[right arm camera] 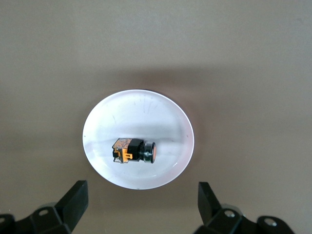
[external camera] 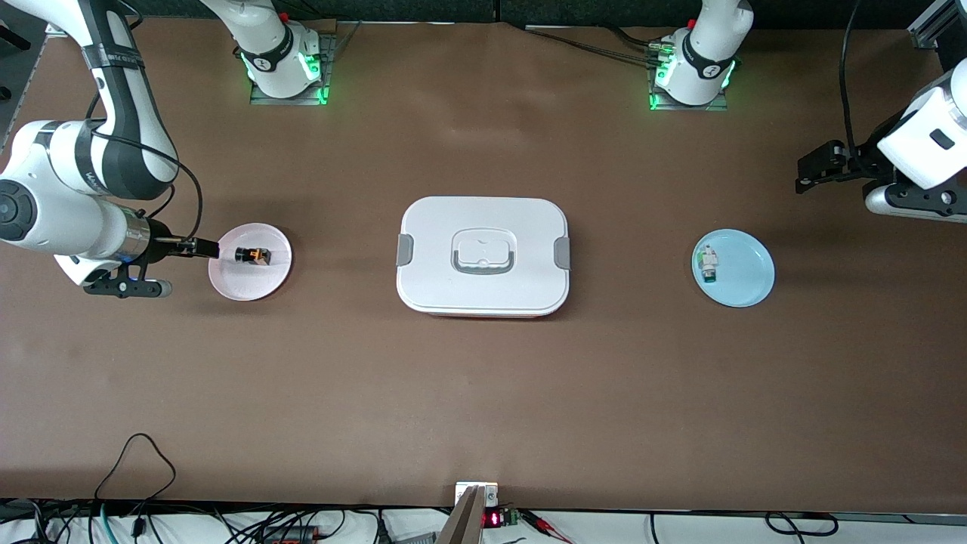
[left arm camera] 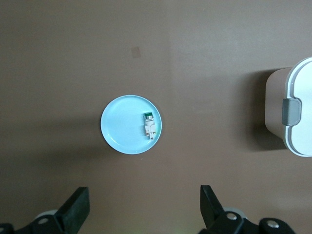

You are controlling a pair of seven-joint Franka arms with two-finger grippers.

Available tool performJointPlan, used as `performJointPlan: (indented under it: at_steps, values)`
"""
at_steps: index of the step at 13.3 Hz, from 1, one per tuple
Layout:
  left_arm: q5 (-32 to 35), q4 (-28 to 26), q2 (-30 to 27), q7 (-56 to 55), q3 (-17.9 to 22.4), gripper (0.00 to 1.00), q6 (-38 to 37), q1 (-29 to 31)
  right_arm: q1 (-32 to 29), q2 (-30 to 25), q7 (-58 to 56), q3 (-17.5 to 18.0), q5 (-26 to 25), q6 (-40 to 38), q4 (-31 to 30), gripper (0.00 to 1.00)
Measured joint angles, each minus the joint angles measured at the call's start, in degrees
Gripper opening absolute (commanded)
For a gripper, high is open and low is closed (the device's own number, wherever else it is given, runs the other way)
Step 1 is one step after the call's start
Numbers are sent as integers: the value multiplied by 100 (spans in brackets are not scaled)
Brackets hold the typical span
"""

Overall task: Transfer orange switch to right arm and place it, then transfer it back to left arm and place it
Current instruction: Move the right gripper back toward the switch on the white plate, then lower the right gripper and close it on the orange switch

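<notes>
Brown bench top (external camera: pixel 483 393) fills the front view, with the white box (external camera: pixel 483 255) at its middle, lid on and grey latches at both ends. Toward the right arm's end lies a pale pink plate (external camera: pixel 250 291), and the orange switch (external camera: pixel 252 255) rests on it on its side. The right gripper (external camera: pixel 204 247) hovers at that plate's rim, just beside the switch without touching it, fingers spread. Toward the left arm's end lies a light blue plate (external camera: pixel 744 272) carrying a small white-and-green component (external camera: pixel 709 264) near the plate's edge that faces the box. The left gripper (external camera: pixel 820 168) hangs over bare bench near that end's edge, well apart from the blue plate, released. In the left wrist view, the left gripper (left arm camera: pixel 145 207) shows both fingers wide apart with nothing between them; the blue plate (left arm camera: pixel 119 124) with the component (left arm camera: pixel 149 126) lies below, and a corner of the box (left arm camera: pixel 292 112) shows at the side. In the right wrist view, the right gripper (right arm camera: pixel 144 202) stands open and empty above the pink plate (right arm camera: pixel 136 117), where the switch (right arm camera: pixel 133 150) lies.
</notes>
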Motion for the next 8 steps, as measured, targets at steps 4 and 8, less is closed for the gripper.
performJointPlan:
  at_steps: [4, 8]
  values:
    - [0, 0, 0, 0, 0, 100, 0, 0, 214, 73, -6, 5, 0, 153, -129, 100]
    - [0, 0, 0, 1, 5, 100, 0, 0, 328, 297, -5, 4, -43, 476, -310, 100]
